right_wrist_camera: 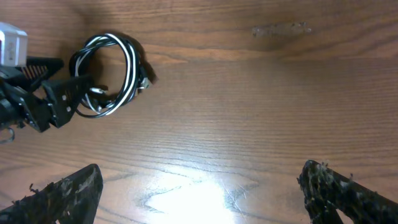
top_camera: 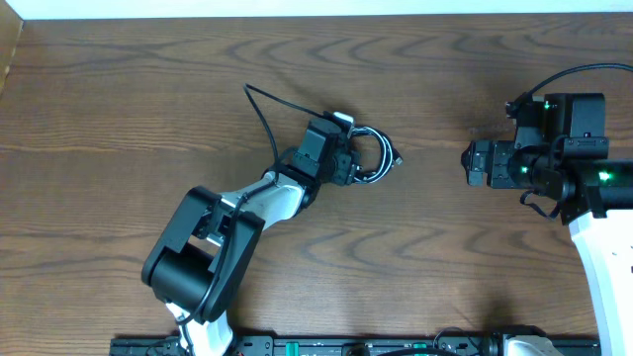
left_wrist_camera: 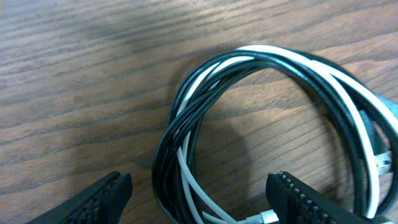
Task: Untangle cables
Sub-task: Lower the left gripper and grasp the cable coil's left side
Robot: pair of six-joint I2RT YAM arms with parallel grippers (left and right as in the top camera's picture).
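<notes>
The cables (top_camera: 382, 148), one black (left_wrist_camera: 166, 149) and one white (left_wrist_camera: 280, 51), lie wound together in a small loop on the wooden table. My left gripper (top_camera: 356, 158) stands open over the loop's near side. In the left wrist view, the loop's left bundle of strands passes between the left gripper's (left_wrist_camera: 199, 202) fingers (left_wrist_camera: 106, 199), with a gap on each side. A white plug end (left_wrist_camera: 268, 216) lies close to the right finger. My right gripper (top_camera: 467, 163) is open and holds nothing, well to the right of the loop (right_wrist_camera: 129, 68).
A thick black arm wire (top_camera: 262, 109) arcs up behind the left wrist. The dark wooden table (top_camera: 148, 99) stretches around the loop. A small plug (top_camera: 398, 158) sticks out of the loop's right side.
</notes>
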